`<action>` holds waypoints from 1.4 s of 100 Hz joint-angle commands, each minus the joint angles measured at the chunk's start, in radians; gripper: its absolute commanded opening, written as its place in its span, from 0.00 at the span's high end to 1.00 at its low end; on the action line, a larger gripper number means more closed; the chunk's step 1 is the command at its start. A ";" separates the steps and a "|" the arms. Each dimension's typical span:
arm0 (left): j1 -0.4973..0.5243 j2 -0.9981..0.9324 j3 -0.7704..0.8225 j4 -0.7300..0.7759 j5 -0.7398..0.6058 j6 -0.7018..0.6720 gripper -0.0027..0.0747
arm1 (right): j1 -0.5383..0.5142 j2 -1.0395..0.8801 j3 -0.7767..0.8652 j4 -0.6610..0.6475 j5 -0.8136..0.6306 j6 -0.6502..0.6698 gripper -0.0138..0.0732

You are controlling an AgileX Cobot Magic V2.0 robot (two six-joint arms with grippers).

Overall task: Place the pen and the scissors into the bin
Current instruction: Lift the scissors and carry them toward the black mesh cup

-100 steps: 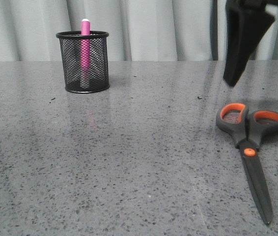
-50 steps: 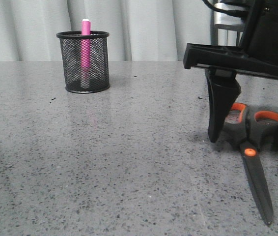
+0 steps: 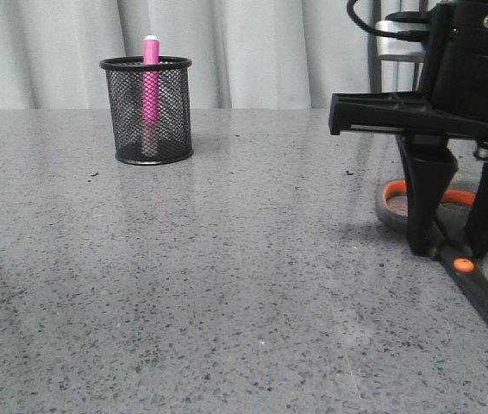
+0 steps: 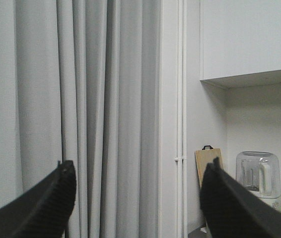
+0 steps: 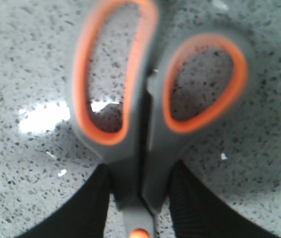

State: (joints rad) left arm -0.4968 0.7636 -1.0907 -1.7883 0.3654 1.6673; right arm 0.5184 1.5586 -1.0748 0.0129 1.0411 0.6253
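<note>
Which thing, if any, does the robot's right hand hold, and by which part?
The right hand is still closing on the scissors at the neck, just below the handle loops, above the orange pivot screw. The left hand holds nothing.

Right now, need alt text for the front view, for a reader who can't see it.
The right pincer straddles the neck of the scissors lying on the grey speckled table, right side. Far left, the pink pen stands upright in the black mesh bin; grey curtains behind.

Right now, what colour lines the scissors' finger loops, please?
Orange, lining the scissors handles; clearest in the right wrist view.
</note>
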 commanded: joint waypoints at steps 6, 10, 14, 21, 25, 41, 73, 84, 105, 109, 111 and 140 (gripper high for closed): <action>-0.009 -0.002 -0.023 -0.026 0.009 -0.006 0.34 | -0.007 0.076 0.023 0.008 -0.113 -0.047 0.77; -0.009 -0.002 -0.023 -0.026 0.009 -0.006 0.34 | -0.007 0.076 0.023 0.008 -0.121 -0.064 0.84; -0.009 -0.002 -0.023 -0.026 0.009 -0.006 0.34 | -0.007 0.072 0.016 0.003 -0.139 -0.075 0.93; -0.009 -0.002 -0.023 -0.026 0.009 -0.006 0.34 | -0.007 0.045 -0.020 -0.013 -0.185 -0.093 0.92; -0.009 -0.002 -0.023 -0.026 0.009 -0.006 0.34 | -0.003 0.024 -0.052 -0.021 -0.220 -0.105 0.92; -0.009 -0.026 -0.023 -0.026 0.014 -0.006 0.34 | 0.024 -0.073 -0.284 -0.037 -0.373 -0.200 0.92; -0.009 -0.089 -0.023 0.011 -0.018 -0.006 0.38 | 0.076 0.033 -0.657 -0.068 -0.788 -0.384 0.92; -0.009 -0.103 -0.023 0.066 -0.045 -0.006 0.55 | 0.076 0.104 -0.657 -0.068 -0.939 -0.394 0.92; -0.009 -0.143 -0.023 0.162 -0.044 -0.006 0.99 | 0.079 0.249 -0.657 -0.068 -1.093 -0.394 0.92; -0.009 -0.150 -0.023 0.179 -0.044 -0.006 0.99 | 0.081 0.269 -0.657 -0.068 -1.117 -0.394 0.92; -0.009 -0.154 -0.023 0.186 -0.044 -0.006 0.99 | 0.081 0.280 -0.657 -0.070 -1.129 -0.394 0.92; -0.009 -0.220 0.037 0.226 -0.067 -0.006 0.99 | 0.095 0.379 -0.655 -0.072 -1.186 -0.394 0.92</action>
State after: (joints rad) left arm -0.4992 0.5496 -1.0522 -1.5492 0.3203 1.6673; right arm 0.6053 1.9781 -1.6975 -0.0479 -0.0421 0.2471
